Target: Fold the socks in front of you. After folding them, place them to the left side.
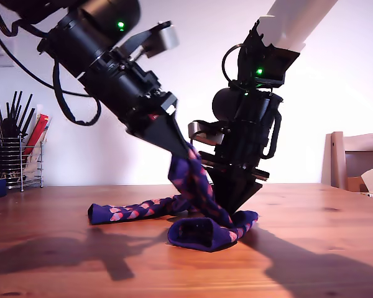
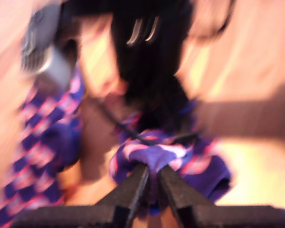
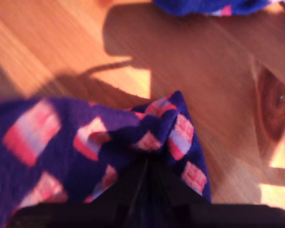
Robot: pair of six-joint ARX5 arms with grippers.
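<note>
Our first gripper (image 2: 152, 178) is pinched shut on a fold of the socks (image 1: 202, 211), and our second gripper (image 3: 145, 164) is likewise clamped on patterned knit. Which arm is which in the exterior view we cannot tell (the first wrist view is badly blurred). There, one arm lifts a sock end while the rest trails along the wooden table (image 1: 311, 248) at centre.

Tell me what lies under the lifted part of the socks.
Under the raised socks is bare wooden table in shadow, plus more sock lying flat. What sits beneath that flat fabric is covered.
</note>
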